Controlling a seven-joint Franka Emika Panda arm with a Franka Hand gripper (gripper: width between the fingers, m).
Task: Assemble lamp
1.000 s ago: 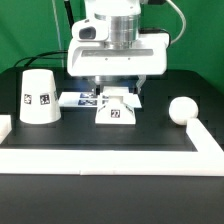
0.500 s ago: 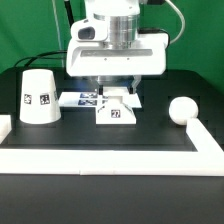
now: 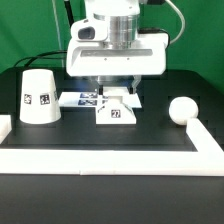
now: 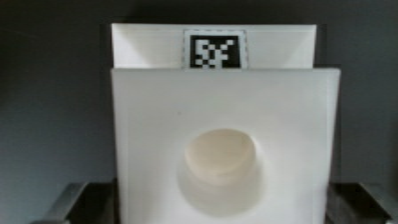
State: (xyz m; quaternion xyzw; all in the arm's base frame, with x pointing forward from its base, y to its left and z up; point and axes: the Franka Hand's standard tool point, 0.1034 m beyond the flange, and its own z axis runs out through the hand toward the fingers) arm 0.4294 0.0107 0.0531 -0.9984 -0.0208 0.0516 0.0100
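Observation:
The white lamp base (image 3: 116, 110) stands mid-table with a square tag on its front. My gripper (image 3: 114, 90) hangs right over it, jaws lowered to either side of its top. In the wrist view the base (image 4: 222, 120) fills the picture, showing an oval socket hollow and a tag at its far end. My gripper (image 4: 222, 205) is closed on the base, with no gap between each finger (image 4: 75, 203) and the base's sides. The tapered shade (image 3: 40, 96) stands at the exterior view's left. The ball bulb (image 3: 181, 110) lies at the right.
The marker board (image 3: 78, 99) lies flat just behind the base, partly hidden by the gripper. A raised white rim (image 3: 110, 160) borders the black table at the front and the sides.

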